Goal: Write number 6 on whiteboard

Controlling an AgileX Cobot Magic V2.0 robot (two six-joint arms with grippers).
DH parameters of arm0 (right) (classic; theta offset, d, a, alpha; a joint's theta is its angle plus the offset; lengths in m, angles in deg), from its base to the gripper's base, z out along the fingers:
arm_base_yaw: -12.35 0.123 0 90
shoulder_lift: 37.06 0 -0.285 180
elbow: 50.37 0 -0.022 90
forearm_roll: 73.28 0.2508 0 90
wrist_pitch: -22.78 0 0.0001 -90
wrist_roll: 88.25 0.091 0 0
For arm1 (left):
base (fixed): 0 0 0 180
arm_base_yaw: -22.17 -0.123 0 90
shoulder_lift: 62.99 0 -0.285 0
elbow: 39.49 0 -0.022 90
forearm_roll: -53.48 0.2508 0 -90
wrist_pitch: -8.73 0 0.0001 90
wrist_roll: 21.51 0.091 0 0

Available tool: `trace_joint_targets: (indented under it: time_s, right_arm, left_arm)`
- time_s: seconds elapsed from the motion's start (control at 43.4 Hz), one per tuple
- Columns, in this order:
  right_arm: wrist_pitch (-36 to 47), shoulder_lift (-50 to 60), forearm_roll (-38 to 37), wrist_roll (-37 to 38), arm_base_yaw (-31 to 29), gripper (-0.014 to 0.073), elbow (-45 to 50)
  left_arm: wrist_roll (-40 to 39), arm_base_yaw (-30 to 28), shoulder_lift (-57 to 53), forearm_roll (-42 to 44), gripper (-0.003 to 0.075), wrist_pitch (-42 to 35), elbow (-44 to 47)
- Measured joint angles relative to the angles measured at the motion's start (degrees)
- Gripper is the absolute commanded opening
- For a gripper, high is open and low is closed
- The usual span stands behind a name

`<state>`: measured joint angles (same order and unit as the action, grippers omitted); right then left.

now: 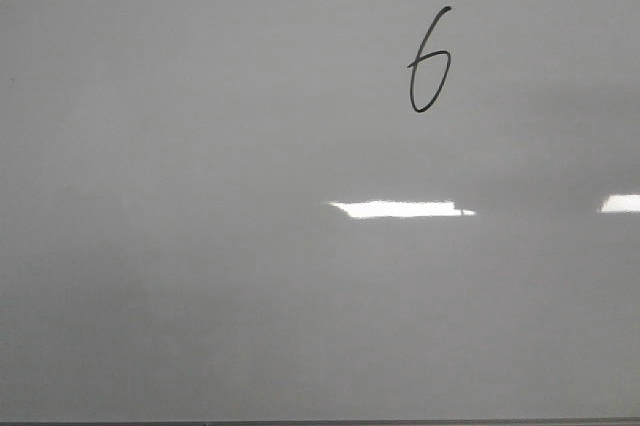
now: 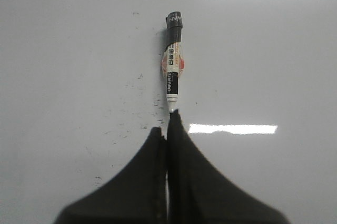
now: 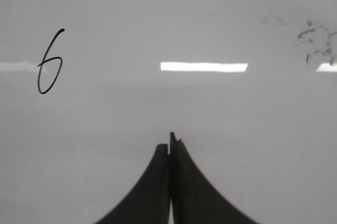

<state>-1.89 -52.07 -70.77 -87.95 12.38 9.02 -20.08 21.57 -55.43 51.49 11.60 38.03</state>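
Observation:
The number 6 (image 1: 430, 61) is drawn in thin black marker on the whiteboard (image 1: 200, 246), right of centre toward the far side. It also shows in the right wrist view (image 3: 49, 63), well off to one side of my right gripper (image 3: 169, 142), which is shut and empty above the board (image 3: 237, 145). My left gripper (image 2: 168, 124) is shut above the board (image 2: 68, 66). An uncapped marker pen (image 2: 172, 61) lies on the board just beyond its fingertips, its white end at the tip of one finger. Neither gripper shows in the front view.
Bright rectangular light glares (image 1: 400, 209) lie on the glossy board. Smudged marker specks (image 2: 137, 108) sit beside the pen, and more smudges (image 3: 316, 42) show in the right wrist view. The board's dark near edge (image 1: 320, 423) runs along the front.

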Motion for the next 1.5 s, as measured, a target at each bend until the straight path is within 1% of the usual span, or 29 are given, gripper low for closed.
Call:
trace_joint_targets:
  time_s: [0.231, 0.346, 0.415, 0.668, 1.498]
  right_arm:
    - [12.6, 6.9, 0.0, 0.0, -0.6, -0.0121, 13.6]
    - [18.0, 7.7, 0.0, 0.0, -0.6, -0.0121, 18.3]
    - [19.3, 7.8, 0.0, 0.0, -0.6, -0.0121, 19.2]
    - [21.5, 7.8, 0.0, 0.0, -0.6, -0.0121, 19.4]
    - [21.5, 7.8, 0.0, 0.0, -1.2, -0.0121, 19.4]
  left_arm:
    - [0.0, 0.0, 0.0, 0.0, -0.0020, 0.0, 0.0]
    - [0.0, 0.0, 0.0, 0.0, -0.0020, 0.0, 0.0]
    - [0.0, 0.0, 0.0, 0.0, -0.0020, 0.0, 0.0]
    - [0.1, 0.0, 0.0, 0.0, -0.0020, 0.0, 0.0]
    - [0.1, 0.0, 0.0, 0.0, -0.0020, 0.0, 0.0]
